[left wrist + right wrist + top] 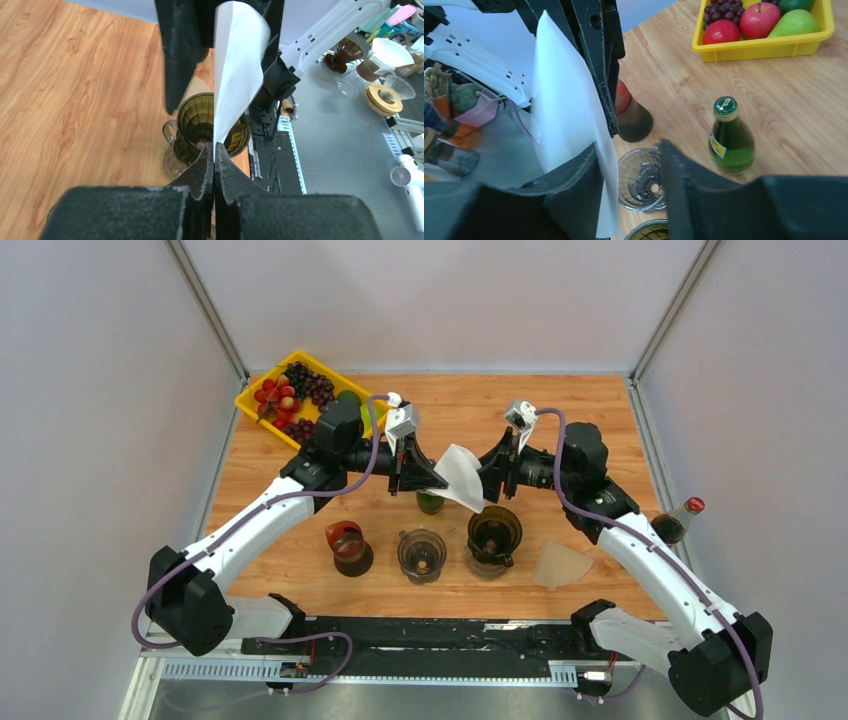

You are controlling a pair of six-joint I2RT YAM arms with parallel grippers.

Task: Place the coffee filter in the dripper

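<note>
A white paper coffee filter hangs in the air between my two grippers, over the table's middle. My left gripper is shut on its edge, and in the left wrist view the jaws pinch the filter with no gap. My right gripper stands open around the filter's other side. In the right wrist view the filter lies against the left finger, with a wide gap to the other one. Below stand a dark olive dripper, a clear dripper and a red-brown dripper.
A second filter lies on the table right of the olive dripper. A green bottle stands under the left gripper. A yellow tray of fruit is at the back left. A red-capped bottle sits at the right edge.
</note>
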